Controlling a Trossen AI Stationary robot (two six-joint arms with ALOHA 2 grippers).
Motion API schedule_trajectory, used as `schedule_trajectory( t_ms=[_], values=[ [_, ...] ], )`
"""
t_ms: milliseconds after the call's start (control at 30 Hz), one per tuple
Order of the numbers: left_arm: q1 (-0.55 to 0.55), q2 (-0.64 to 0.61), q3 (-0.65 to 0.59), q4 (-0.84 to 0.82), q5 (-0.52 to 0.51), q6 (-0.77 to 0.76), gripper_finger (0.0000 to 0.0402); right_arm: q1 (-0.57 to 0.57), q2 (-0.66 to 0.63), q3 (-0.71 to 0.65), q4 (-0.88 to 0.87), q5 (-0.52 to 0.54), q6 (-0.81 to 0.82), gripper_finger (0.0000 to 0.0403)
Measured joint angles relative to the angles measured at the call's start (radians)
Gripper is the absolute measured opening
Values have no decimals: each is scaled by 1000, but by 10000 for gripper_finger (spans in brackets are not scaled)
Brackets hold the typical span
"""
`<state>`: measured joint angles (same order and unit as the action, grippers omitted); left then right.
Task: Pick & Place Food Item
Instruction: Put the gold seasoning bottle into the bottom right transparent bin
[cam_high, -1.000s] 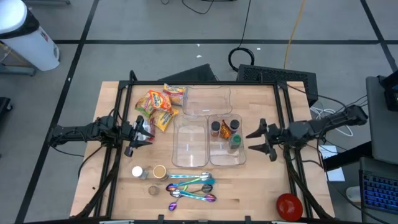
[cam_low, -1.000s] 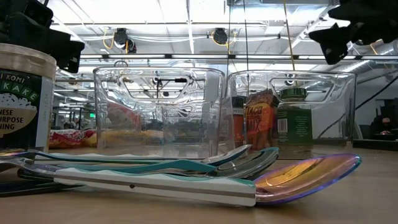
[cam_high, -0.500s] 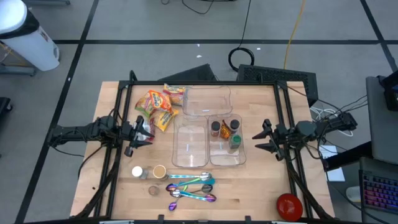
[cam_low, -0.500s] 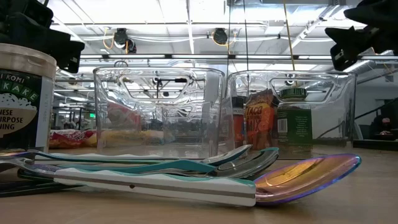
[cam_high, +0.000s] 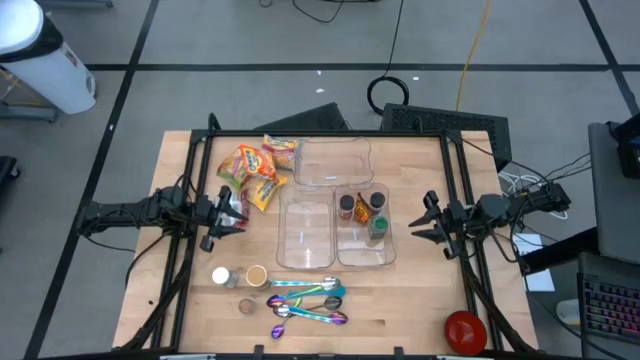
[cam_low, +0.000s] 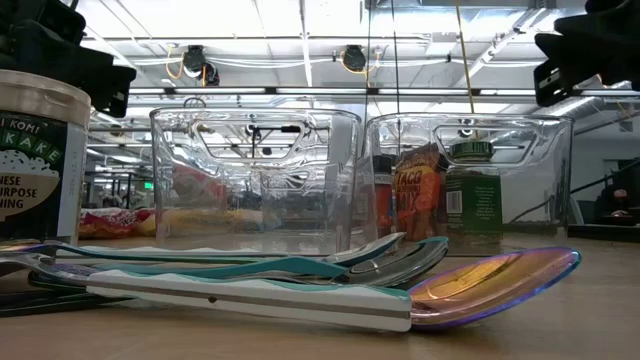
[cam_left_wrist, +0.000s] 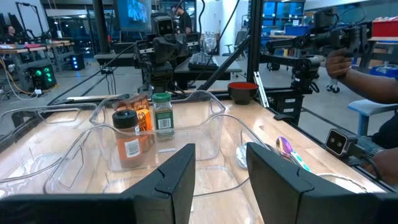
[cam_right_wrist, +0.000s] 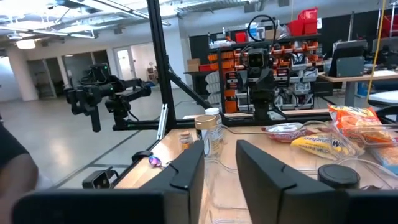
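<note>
Spice jars (cam_high: 362, 211) sit binned beside the empty, slightly parted right gripper (cam_high: 425, 222).

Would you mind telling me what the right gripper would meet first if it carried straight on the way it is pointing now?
Most likely nothing on the table: the right gripper points across the table above the clear bin that holds the spice jars. It is well above the table, so it would pass over the rim.

place: robotics lab | evidence: camera rigs (cam_right_wrist: 109, 93), parts shelves (cam_right_wrist: 283, 46), monitors (cam_left_wrist: 134, 12)
</note>
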<state>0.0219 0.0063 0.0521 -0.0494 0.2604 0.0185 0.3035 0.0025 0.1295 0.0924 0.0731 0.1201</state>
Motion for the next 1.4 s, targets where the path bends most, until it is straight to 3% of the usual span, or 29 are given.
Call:
schedule_trajectory(
  t_ms=[467, 633, 1033, 1400],
  values=[
    [0, 0, 0, 0, 0, 0, 152, 0, 0, 0, -1, -50, 13, 13],
    [0, 0, 0, 0, 0, 0, 152, 0, 0, 0, -7, -50, 10, 7],
    [0, 0, 0, 0, 0, 0, 152, 0, 1, 0, -6, -48, -269, 4],
    [0, 0, 0, 0, 0, 0, 152, 0, 1, 0, -6, -48, -282, 3]
  ],
)
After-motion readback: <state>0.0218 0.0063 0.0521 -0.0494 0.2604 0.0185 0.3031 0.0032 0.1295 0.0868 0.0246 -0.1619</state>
